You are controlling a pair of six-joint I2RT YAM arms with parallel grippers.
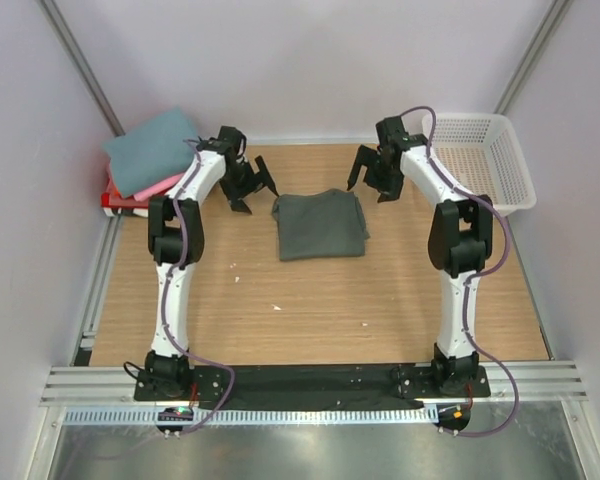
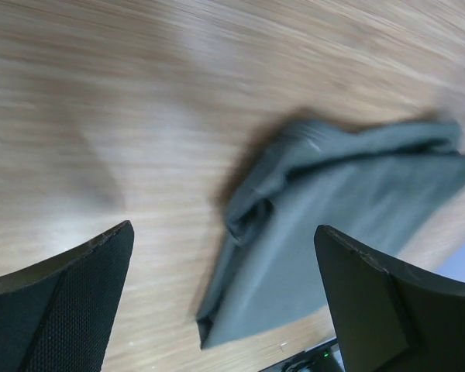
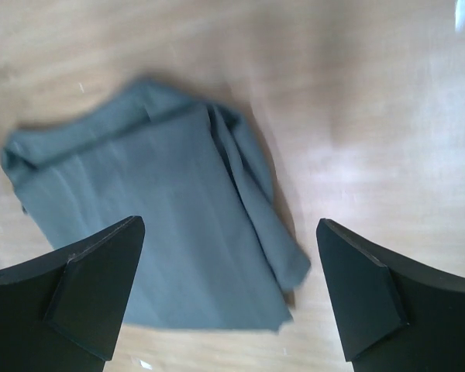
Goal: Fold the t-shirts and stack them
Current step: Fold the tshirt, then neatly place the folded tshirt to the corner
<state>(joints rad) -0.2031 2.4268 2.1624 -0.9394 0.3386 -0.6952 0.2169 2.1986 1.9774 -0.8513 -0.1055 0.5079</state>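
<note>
Basket (image 1: 492, 160), white plastic lattice, sits at the upper right of the top view, at the far right edge of the table (image 1: 380, 300). Only its lattice floor and walls show inside.

Stack of folded shirts lies at the upper left of the top view, off the table's far left corner. The teal shirt (image 1: 155, 150) is on top, a pink shirt (image 1: 162, 186) is under it, and a red shirt (image 1: 113, 200) edge shows at the bottom. Whether there is a dark layer in the stack I cannot tell.

The grey-green shirt (image 1: 320, 225) lies folded into a rough rectangle near the middle of the table, flat on the wood, between the two grippers and slightly nearer the arm bases.

The left gripper (image 1: 257, 198) hangs just beside the shirt's upper left corner. Its jaws are spread wide, with nothing between them and no contact with the cloth. In the left wrist view the shirt lies below and beyond the fingers (image 2: 77, 294), with one bunched edge turned toward the camera.

The right gripper (image 1: 368, 190) hangs just beside the shirt's upper right corner. Its jaws are also spread wide, gripping nothing. In the right wrist view the shirt lies below the fingers (image 3: 372, 294), with a sleeve fold along its right side.
</note>
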